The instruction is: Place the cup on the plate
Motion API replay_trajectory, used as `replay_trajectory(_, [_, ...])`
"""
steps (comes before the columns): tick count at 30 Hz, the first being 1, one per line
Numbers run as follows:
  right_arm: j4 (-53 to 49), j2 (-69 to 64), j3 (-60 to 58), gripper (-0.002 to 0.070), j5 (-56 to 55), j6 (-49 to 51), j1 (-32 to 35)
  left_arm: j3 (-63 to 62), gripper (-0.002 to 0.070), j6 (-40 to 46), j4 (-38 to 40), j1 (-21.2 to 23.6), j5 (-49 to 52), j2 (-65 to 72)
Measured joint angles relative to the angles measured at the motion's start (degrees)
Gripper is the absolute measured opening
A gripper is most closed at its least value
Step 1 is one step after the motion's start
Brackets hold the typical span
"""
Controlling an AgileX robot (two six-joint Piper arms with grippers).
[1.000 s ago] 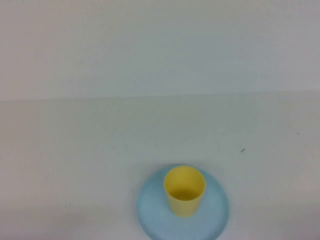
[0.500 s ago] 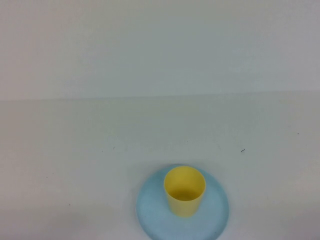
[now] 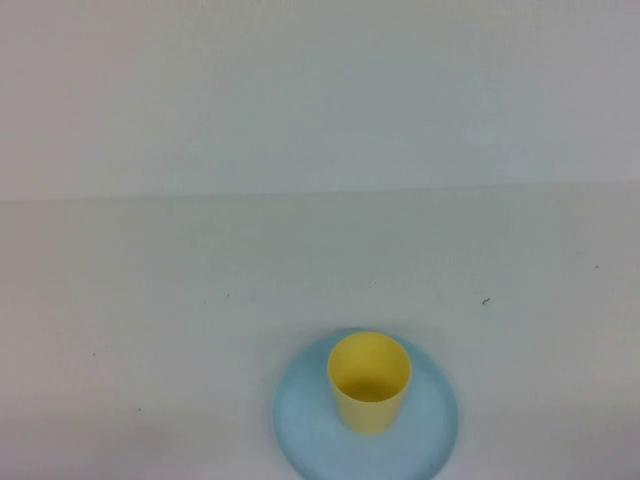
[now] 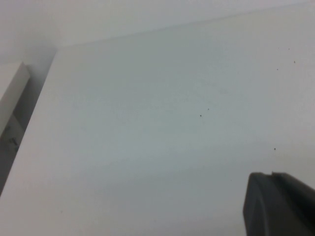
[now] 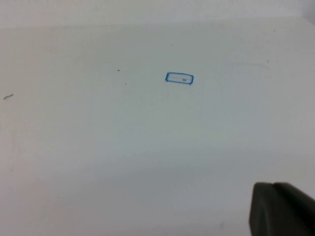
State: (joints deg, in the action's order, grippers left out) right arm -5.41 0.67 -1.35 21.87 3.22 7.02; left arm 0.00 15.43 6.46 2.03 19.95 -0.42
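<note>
The yellow cup [image 3: 369, 381] stands upright on the light blue plate [image 3: 305, 425] near the table's front edge in the high view, its mouth open upward. Neither arm appears in that view. My left gripper [image 4: 271, 175] is shut, its dark fingers pressed together over bare white table, holding nothing. My right gripper [image 5: 273, 186] is likewise shut and empty above plain table. Cup and plate are out of sight in both wrist views.
A small blue-outlined rectangle [image 5: 179, 78] is marked on the table in the right wrist view. A pale box-like edge [image 4: 11, 96] shows beside the table's side in the left wrist view. A few dark specks dot the white surface.
</note>
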Motion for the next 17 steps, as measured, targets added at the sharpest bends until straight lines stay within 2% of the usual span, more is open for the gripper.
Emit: replay_trajectory(17, [0.0, 0.0, 0.0, 0.0, 0.0, -0.03, 0.5, 0.0, 0.0, 0.0, 0.0, 0.0, 0.0, 0.0])
